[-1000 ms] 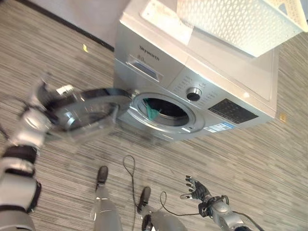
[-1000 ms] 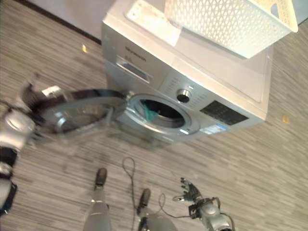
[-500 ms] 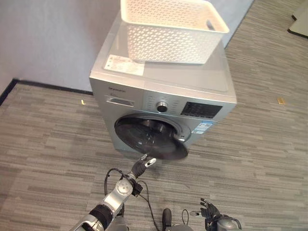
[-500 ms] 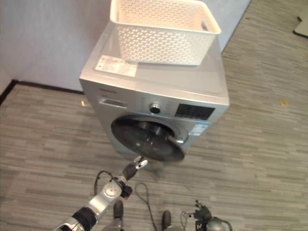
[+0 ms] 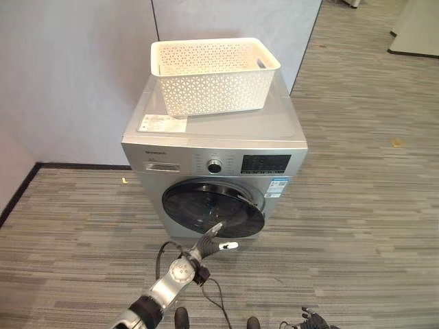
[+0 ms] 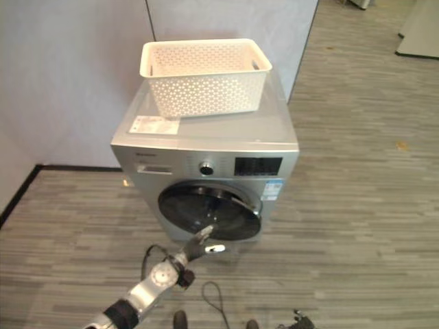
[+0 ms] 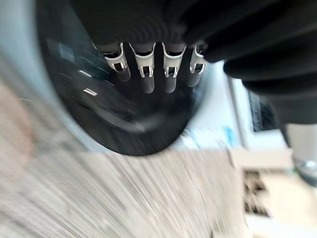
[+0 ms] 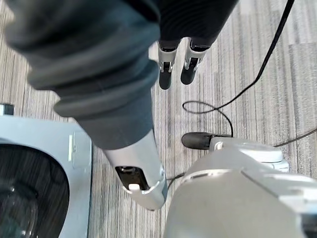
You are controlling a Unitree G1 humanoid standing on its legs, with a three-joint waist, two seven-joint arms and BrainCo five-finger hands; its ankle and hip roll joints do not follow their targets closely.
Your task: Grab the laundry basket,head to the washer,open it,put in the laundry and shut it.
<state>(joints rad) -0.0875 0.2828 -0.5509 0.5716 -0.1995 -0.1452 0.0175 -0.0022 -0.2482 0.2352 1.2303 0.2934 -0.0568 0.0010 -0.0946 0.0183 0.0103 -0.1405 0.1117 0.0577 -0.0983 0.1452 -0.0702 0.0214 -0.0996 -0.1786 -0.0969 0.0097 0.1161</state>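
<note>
Up on top of the silver front-loading washing machine (image 5: 219,140) sits the white perforated plastic laundry basket (image 5: 211,74), resting on the machine's flat lid toward its back. A white label sheet (image 5: 163,123) lies on the lid just beside the basket, near the front left corner. On the machine's front panel there is a round silver dial (image 5: 215,165) with a dark display panel (image 5: 265,163) to its right. Below them, the round dark glass door (image 5: 212,207) appears closed or nearly closed against the front of the machine.

Directly in front of the door, low down, the left hand (image 5: 211,241) reaches toward the glass with its fingers (image 7: 147,70) straight and spread, holding nothing. Its wrist view looks along those fingers at the dark round door; whether the fingertips touch the glass cannot be told.

Lower down, the right hand (image 8: 176,62) hangs over the grey striped wood-look floor (image 5: 357,226), well apart from the machine. Its fingers point loosely at the floor and hold nothing.

Behind the machine stands a pale grey wall (image 5: 75,75).
</note>
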